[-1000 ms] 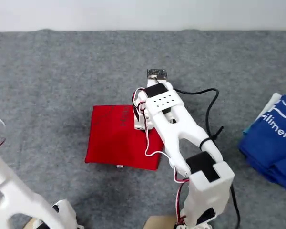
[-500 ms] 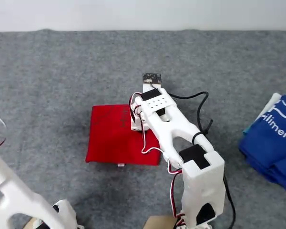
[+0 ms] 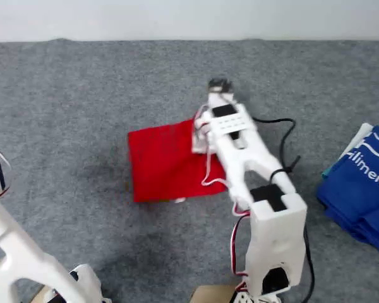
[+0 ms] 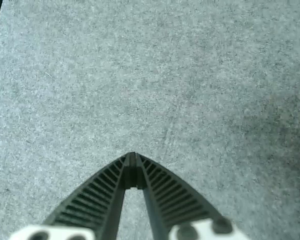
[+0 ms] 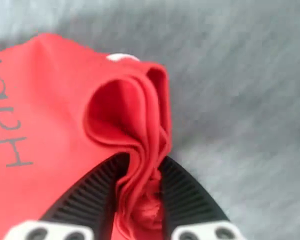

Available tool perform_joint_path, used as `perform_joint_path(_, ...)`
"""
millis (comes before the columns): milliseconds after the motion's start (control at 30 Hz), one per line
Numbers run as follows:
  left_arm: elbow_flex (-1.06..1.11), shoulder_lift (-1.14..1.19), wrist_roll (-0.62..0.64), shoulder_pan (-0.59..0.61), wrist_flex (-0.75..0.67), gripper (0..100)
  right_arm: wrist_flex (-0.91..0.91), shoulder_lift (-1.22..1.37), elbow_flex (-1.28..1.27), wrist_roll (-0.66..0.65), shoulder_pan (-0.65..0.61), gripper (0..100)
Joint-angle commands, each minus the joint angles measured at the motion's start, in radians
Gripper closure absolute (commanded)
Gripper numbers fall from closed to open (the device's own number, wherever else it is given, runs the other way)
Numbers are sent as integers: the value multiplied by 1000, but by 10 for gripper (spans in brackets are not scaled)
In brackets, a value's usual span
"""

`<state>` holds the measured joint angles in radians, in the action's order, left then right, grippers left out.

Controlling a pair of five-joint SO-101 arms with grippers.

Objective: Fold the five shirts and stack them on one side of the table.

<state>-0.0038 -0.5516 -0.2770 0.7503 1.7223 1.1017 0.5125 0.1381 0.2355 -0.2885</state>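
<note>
At table centre, my right arm (image 3: 243, 161) extends over the far right corner of the red shirt (image 3: 167, 164).

1. High view: the red shirt lies folded on the grey felt (image 3: 82, 95), slightly skewed to the table edge. My wrist covers the shirt's right edge, so the grip itself is hidden from this camera.
2. Right wrist view: my right gripper (image 5: 141, 167) is clamped on the red shirt. Several fabric layers are bunched between the two ribbed fingers (image 5: 85, 192), and the edge beyond them bulges up into an open loop. Dark lettering is visible on the flat part of the shirt beside the grip.
3. Left wrist view: my left gripper (image 4: 135, 159) is fully closed, its fingertips meeting, with nothing between them. It hangs over bare felt.
4. High view, near left corner: my left arm (image 3: 16, 252) stands well apart from the red shirt.
5. High view, right edge of the table: folded blue shirts (image 3: 360, 189) sit in a pile with paler fabric showing underneath, well apart from the red shirt and from both grippers.
</note>
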Motion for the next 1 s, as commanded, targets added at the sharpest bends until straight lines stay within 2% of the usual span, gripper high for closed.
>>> perform_joint_path(0,-4,-21,-8,5,-20,998,-84,13,121,-273,81,989)
perform_joint_path(233,-4,-23,-12,6,-15,998,-170,205,334,-657,93,989)
perform_joint_path(367,-4,-29,-77,15,-14,998,-171,335,497,-842,74,989)
perform_joint_path(600,-5,-23,-152,181,-18,998,-171,549,784,-1152,56,989)
perform_joint_path(700,-5,-28,-183,203,-18,998,-148,608,905,-1166,50,986)
perform_joint_path(767,-5,-29,-196,218,-14,998,-102,622,990,-1129,50,954)
perform_joint_path(900,-4,-28,-196,267,-14,998,4,630,1146,-913,50,775)
perform_joint_path(967,-4,-28,-196,284,-14,998,79,628,1209,-818,45,751)
